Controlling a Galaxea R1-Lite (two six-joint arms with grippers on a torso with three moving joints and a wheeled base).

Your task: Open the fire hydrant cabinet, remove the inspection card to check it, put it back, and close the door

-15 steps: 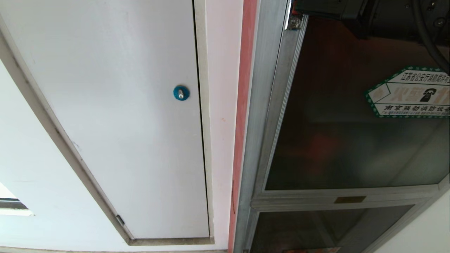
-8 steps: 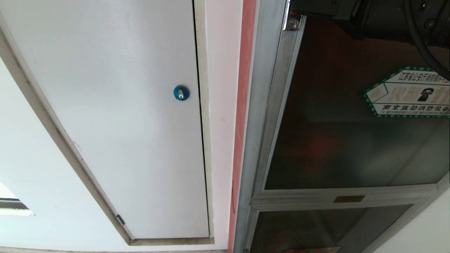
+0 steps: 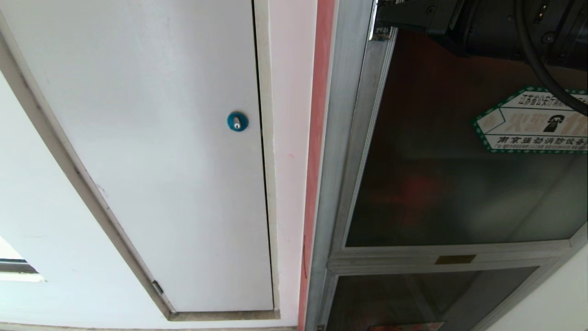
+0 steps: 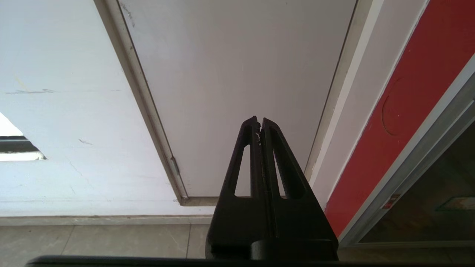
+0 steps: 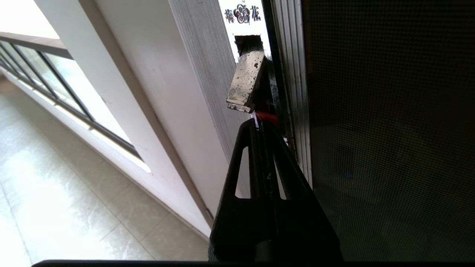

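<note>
**Right gripper at the door's latch edge**

In the head view the cabinet (image 3: 342, 151) fills the right half of the frame, its silver frame running down beside a red strip (image 3: 317, 138). The door (image 3: 459, 184), dark frosted glass with a green-bordered sticker (image 3: 533, 120) at right, lies nearly flush in that frame, with only a thin seam along its left edge. The right arm (image 3: 482, 23) reaches in at the upper right corner.

In the right wrist view the right gripper (image 5: 259, 124) is clenched on nothing, its tips right at the red latch (image 5: 266, 116) and under a worn metal tab (image 5: 245, 83), tight against the door's frame. Open floor (image 5: 55, 185) lies at lower left.

The left gripper (image 4: 259, 122), also clenched, hangs before the white door (image 3: 161, 138), at centre frame, clear of every edge. No card is in view.
</note>
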